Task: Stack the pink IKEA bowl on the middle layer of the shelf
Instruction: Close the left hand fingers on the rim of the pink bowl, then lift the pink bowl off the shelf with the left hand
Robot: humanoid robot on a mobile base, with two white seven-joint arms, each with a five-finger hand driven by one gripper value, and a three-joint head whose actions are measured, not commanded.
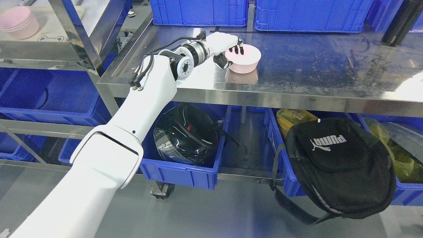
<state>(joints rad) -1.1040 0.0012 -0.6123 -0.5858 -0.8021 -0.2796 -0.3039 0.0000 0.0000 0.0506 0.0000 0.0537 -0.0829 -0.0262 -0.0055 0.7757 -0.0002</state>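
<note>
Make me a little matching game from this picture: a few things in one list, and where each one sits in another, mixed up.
Things:
1. pink bowl under the left hand
2. stacked pink bowls
3. black helmet
4. black backpack

Places:
A. in a blue bin below the table
B. on the steel table top
C. hanging in front of the lower right bins
D. on the shelf at upper left

Pairs: 1-B, 2-D, 3-A, 4-C
</note>
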